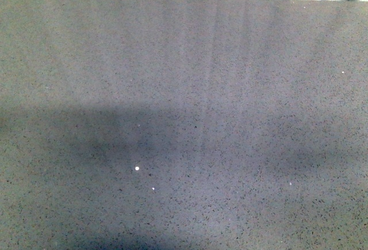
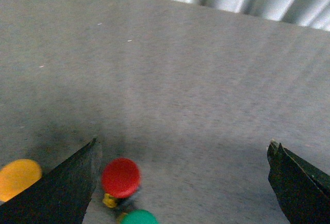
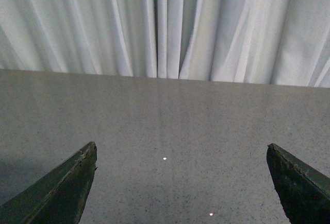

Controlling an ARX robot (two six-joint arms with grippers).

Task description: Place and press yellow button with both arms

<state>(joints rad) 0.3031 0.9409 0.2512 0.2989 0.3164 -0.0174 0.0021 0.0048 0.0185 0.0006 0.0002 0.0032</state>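
The yellow button (image 2: 19, 177) shows only in the left wrist view, as a round orange-yellow cap at the picture's edge, just outside one finger (image 2: 62, 190) of my left gripper (image 2: 183, 152). That gripper is open and empty above the grey table (image 2: 180, 80). My right gripper (image 3: 181, 152) is open and empty over bare table (image 3: 170, 116), with no button in its view. In the front view neither arm nor any button shows, only the grey tabletop (image 1: 184, 89) with arm shadows.
A red button (image 2: 120, 177) and a green button (image 2: 139, 217) stand close together between the left gripper's fingers, near the one beside the yellow button. White curtains (image 3: 165, 23) hang behind the table's far edge.
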